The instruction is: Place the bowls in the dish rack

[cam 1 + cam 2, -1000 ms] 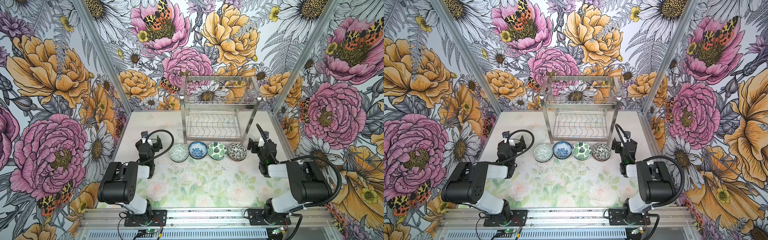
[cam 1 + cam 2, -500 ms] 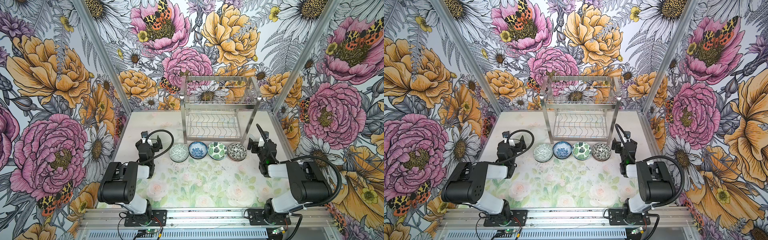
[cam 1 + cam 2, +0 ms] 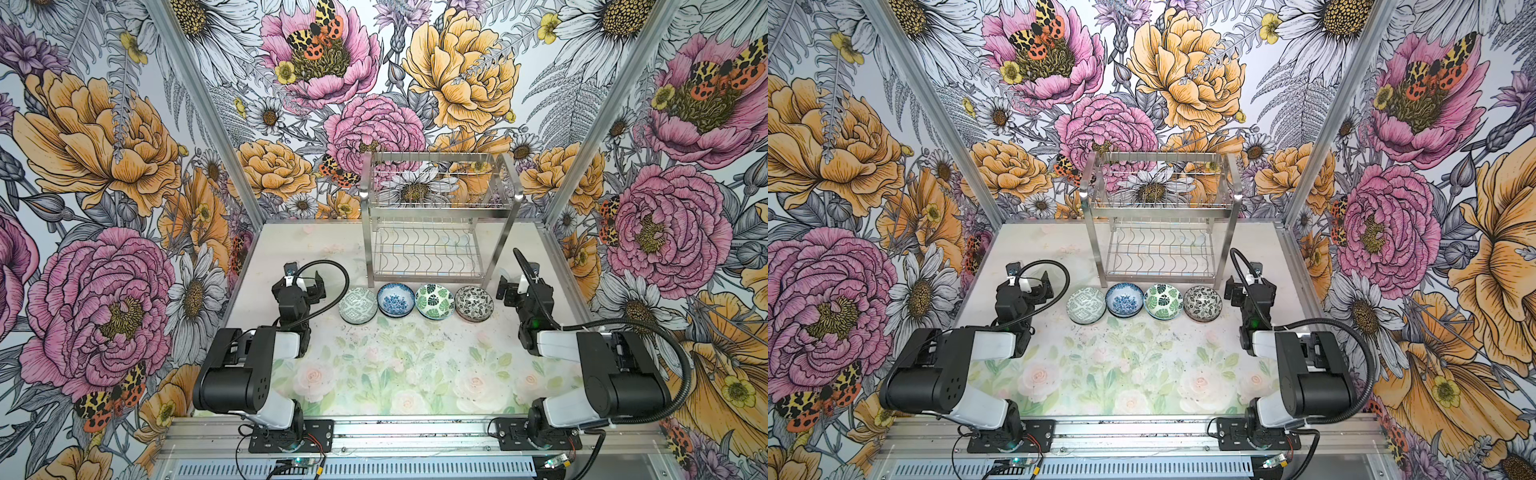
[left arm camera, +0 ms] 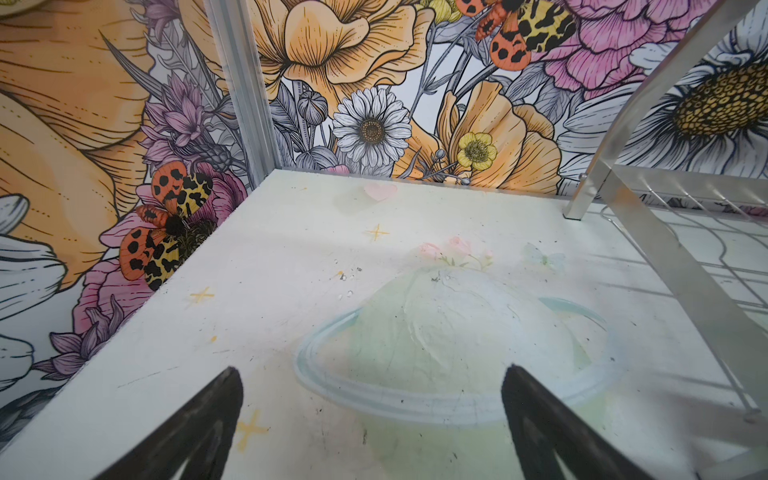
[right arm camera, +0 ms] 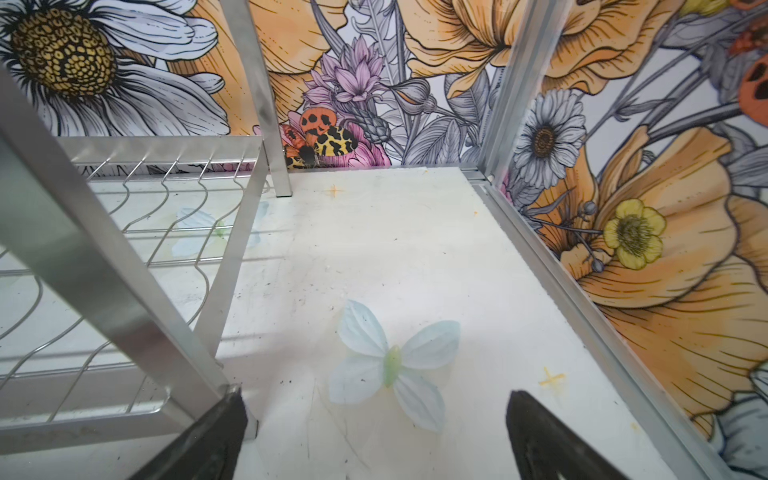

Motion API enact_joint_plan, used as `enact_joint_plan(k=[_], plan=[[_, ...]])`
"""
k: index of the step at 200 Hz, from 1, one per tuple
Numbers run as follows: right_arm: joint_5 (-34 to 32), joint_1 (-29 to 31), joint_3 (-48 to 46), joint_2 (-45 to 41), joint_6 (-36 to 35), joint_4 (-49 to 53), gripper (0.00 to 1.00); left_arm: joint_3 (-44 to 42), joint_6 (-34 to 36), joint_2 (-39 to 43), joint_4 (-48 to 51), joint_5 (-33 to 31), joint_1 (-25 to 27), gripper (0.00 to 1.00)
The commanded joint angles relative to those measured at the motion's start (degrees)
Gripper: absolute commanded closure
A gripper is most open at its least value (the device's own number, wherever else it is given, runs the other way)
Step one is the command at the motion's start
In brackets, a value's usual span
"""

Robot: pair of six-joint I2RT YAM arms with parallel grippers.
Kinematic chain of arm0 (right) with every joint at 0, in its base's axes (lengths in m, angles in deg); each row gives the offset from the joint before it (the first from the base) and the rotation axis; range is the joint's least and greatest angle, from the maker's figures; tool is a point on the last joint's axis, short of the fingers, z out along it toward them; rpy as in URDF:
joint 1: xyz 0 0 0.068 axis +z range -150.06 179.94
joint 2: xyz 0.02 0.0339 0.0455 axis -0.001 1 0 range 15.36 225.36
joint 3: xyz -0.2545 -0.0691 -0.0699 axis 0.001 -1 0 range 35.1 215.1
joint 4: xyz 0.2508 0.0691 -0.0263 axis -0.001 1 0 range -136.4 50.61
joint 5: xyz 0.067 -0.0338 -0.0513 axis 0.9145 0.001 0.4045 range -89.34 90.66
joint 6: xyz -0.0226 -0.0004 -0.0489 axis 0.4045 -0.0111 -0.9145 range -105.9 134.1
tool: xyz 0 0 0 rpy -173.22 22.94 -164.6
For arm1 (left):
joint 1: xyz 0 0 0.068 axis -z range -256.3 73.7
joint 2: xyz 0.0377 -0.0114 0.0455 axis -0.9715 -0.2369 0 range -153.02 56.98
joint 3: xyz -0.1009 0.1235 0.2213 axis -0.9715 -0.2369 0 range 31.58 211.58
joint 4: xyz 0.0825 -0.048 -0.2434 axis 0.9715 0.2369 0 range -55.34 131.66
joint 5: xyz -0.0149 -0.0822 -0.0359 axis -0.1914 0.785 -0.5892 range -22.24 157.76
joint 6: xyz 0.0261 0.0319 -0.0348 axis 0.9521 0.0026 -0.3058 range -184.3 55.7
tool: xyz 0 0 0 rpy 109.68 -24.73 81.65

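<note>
My left fingers (image 4: 199,432) and right fingers (image 5: 208,444) are spread wide, holding nothing. Four bowls (image 3: 395,300) line the surface (image 3: 395,374) at the dish rack's (image 3: 436,209) six o'clock, unseen by wrist cameras.

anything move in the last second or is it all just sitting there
Only my arms moved, just slightly. The left claw and right claw stay open and empty at either end of the four bowls, which still sit in a row in front of the empty dish rack.
</note>
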Motion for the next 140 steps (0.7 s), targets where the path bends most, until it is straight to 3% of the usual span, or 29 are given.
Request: enact_joint_plan(k=[1, 30, 55, 94, 121, 140], plan=[[-8.64, 1.70, 3.33, -8.69, 1.80, 10.77, 0.00, 0.76, 0.86, 9.51, 7.37, -8.08, 1.73, 0.01], [-14.57, 6.95, 5.82, -19.22, -0.96, 19.80, 0.00, 7.14, 1.97, 19.31, 23.37, -18.51, 5.56, 0.01], [-11.43, 10.34, 12.69, -23.30, 1.97, 33.47, 0.00, 13.97, -1.33, 23.86, 37.92, -21.37, 8.40, 0.01], [-11.53, 20.76, 22.03, -22.25, 2.51, 46.78, 0.00, 24.12, -8.58, 25.47, 59.19, -15.79, 13.80, 0.01], [-9.71, 24.48, 27.09, -19.56, 4.61, 51.33, 0.00, 28.71, -13.24, 23.96, 69.33, -2.05, 12.31, 0.01], [-9.65, 26.70, 30.48, -16.95, 4.74, 54.10, 0.00, 29.23, -15.38, 22.96, 71.83, 2.19, 12.06, 0.01]])
